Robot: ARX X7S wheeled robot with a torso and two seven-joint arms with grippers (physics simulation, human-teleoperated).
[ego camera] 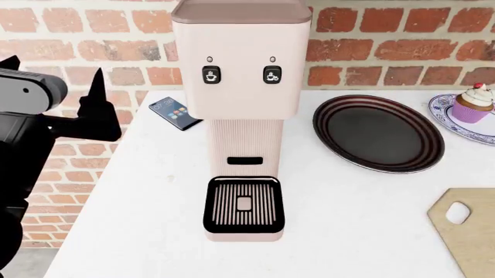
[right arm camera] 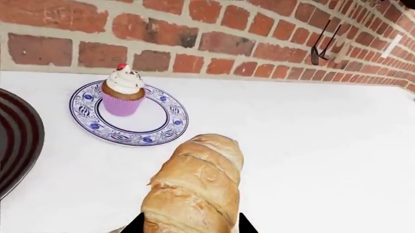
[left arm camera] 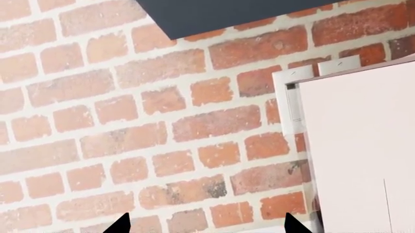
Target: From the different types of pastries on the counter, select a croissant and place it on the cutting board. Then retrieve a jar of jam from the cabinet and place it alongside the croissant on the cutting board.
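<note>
White counter wide open beyond croissant pinched in right gripper — left gripper spread, empty

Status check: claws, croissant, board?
Right claw shut on croissant, above the counter. Left claw open, empty, by the brick wall. Cutting board bare where visible. Nothing blocking seen.

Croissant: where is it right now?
Only the right wrist view shows the croissant: between the right gripper fingertips, above the counter, near the cupcake plate.
</note>
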